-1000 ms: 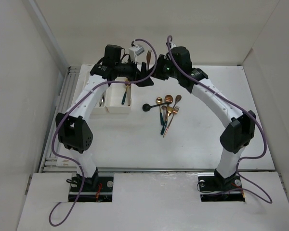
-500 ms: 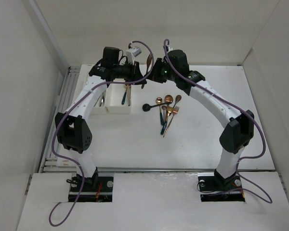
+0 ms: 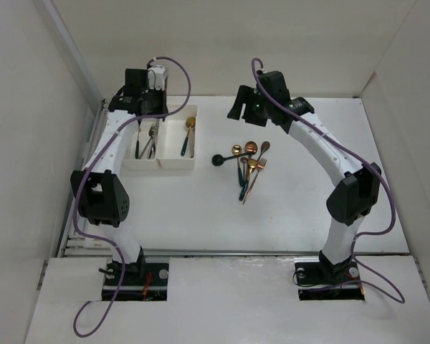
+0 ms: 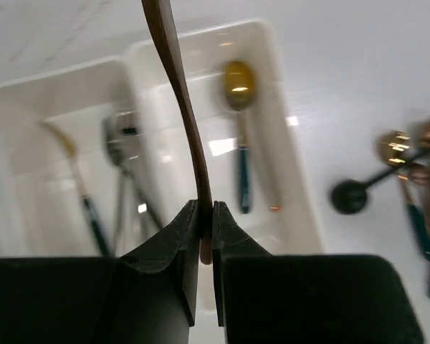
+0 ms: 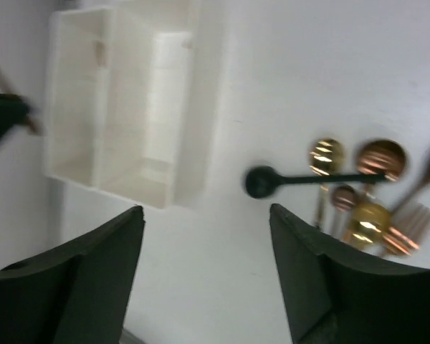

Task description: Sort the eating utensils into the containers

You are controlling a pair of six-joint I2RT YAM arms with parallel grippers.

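OK, my left gripper (image 4: 206,215) is clamped tight on the handle of a copper utensil (image 4: 178,93), held up above the trays (image 4: 294,154). Its head's out of shot, so can't tell fork or spoon. Right-hand tray has a gold-headed teal spoon (image 4: 238,89) in it, left-hand one a silver piece (image 4: 118,136) + others. My right gripper (image 5: 206,215) is spread wide w/ nothing in it, hovering right of the trays near the loose pile (image 3: 249,166), incl. a black spoon (image 5: 261,181).

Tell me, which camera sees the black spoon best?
The right wrist view: the black spoon lies whole and large mid-picture. The top view shows it tiny; the left wrist view, blurred near the edge.
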